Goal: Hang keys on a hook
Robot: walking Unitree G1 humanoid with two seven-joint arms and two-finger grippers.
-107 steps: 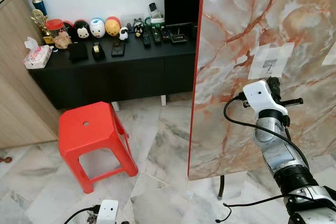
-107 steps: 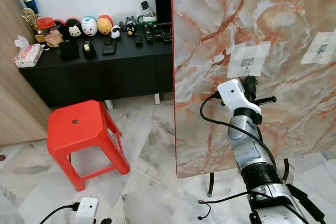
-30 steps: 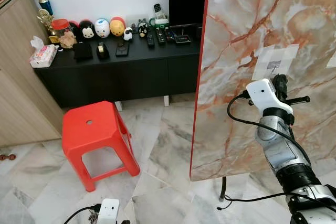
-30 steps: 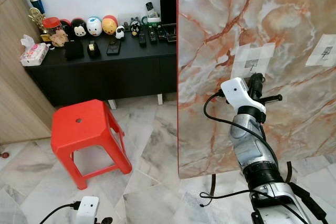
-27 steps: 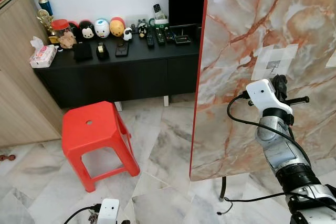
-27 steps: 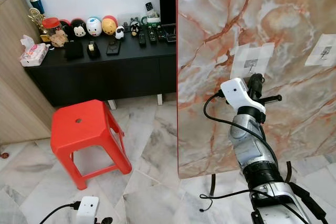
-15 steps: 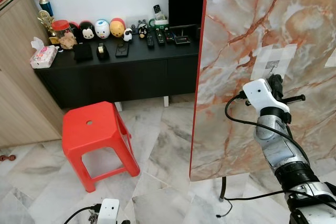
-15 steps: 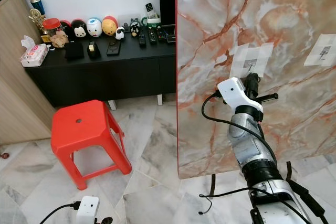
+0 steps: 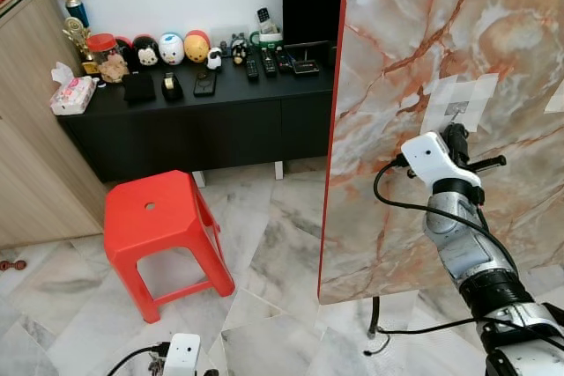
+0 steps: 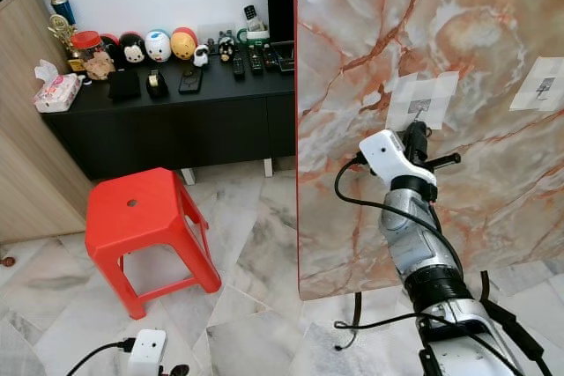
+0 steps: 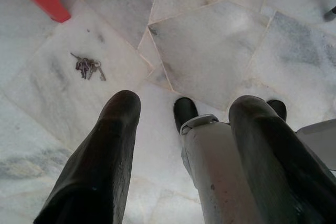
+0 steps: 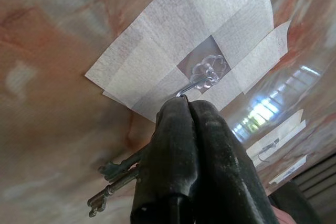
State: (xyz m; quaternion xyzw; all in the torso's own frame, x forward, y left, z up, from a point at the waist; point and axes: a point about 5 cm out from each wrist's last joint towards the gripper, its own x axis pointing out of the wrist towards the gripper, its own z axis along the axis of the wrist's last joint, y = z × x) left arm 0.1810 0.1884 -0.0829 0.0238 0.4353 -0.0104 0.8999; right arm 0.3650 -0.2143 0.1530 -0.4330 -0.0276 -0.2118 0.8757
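Note:
My right gripper (image 9: 456, 136) is raised against the upright marble board (image 9: 397, 59), its tips just under a clear plastic hook (image 12: 203, 74) held on by white tape (image 9: 458, 101). In the right wrist view the fingers (image 12: 176, 129) are pressed together at the hook's wire end, and a bunch of dark keys (image 12: 113, 181) hangs from between them. My left gripper (image 11: 181, 109) hangs low over the floor, open and empty. Another bunch of keys (image 11: 88, 67) lies on the tiles beyond it.
A second taped hook (image 10: 544, 87) sits further right on the board. A red plastic stool (image 9: 159, 226) stands on the marble floor to the left, before a black sideboard (image 9: 203, 121) full of figurines and remotes. The board's stand leg (image 9: 374, 314) is near my feet.
My right gripper has barely moved, keeping its tips and the keys up at the taped hook. The left arm has not moved.

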